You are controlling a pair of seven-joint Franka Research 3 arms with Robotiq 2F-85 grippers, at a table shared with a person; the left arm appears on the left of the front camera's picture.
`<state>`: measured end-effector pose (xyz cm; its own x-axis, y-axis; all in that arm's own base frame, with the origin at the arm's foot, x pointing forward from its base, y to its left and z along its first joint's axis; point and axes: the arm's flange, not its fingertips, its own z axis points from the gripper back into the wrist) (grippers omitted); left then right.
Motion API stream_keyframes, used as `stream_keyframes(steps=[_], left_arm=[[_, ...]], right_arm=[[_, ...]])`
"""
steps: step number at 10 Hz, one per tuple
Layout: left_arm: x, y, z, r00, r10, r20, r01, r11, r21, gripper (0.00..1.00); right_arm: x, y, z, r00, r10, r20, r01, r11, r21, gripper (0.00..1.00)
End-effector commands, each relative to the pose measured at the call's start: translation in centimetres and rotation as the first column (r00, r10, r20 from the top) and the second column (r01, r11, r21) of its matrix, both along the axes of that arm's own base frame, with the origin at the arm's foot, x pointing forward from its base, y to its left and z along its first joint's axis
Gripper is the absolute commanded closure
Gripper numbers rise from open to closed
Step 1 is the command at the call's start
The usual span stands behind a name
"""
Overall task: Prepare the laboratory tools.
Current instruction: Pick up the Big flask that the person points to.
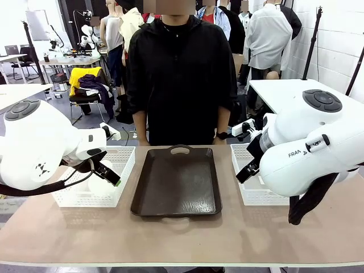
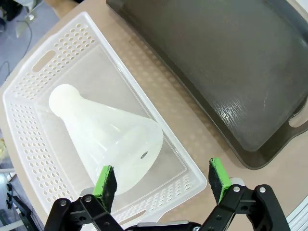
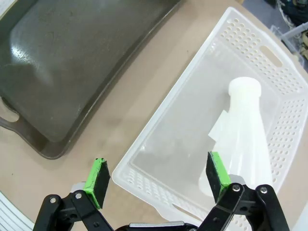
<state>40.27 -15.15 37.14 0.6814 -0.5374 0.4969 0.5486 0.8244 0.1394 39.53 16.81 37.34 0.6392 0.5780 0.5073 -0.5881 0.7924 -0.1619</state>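
One frosted white conical flask point(image 2: 106, 139) lies on its side in the left white mesh basket point(image 2: 19, 125), neck pointing away from my left gripper point(image 2: 163, 180). That gripper hangs open above the basket's near corner, one green pad over the flask's base. A second flask point(image 3: 245, 130) lies on its side in the right mesh basket point(image 3: 288, 120). My right gripper point(image 3: 156, 180) is open above that basket's near edge, one pad over the flask's wide end. From the front, the left gripper point(image 1: 107, 170) hovers over the left basket point(image 1: 122, 165) and the right gripper point(image 1: 245, 170) over the right basket point(image 1: 250, 196).
A dark rectangular tray point(image 1: 176, 182) with handles lies in the middle of the table between the baskets, with nothing on it. A person in black point(image 1: 179, 79) stands at the far edge behind the tray. Bare tabletop point(image 1: 170, 239) runs along the near side.
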Motion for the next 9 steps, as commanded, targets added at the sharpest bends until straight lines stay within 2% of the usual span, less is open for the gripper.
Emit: stream_keyframes(steps=[1, 8, 9], left_arm=[[0.02, 0.06, 0.0, 1.0, 0.001, 0.0, -0.001, 1.0, 0.0, 0.0], [0.0, -0.01, 0.0, 1.0, 0.0, 0.0, 0.0, 1.0, 0.0, 0.0], [-0.29, 0.41, 0.06, 1.0, -0.005, 0.026, 0.006, 0.999, -0.054, 0.0]], right_arm=[[0.0, -0.01, 0.0, 1.0, 0.0, 0.0, 0.0, 1.0, 0.001, 0.0], [0.0, 0.0, 0.0, 1.0, 0.0, 0.0, 0.0, 1.0, 0.0, 0.0], [-0.06, 0.32, 0.19, 0.999, 0.021, -0.028, -0.021, 1.0, 0.006, 0.0]])
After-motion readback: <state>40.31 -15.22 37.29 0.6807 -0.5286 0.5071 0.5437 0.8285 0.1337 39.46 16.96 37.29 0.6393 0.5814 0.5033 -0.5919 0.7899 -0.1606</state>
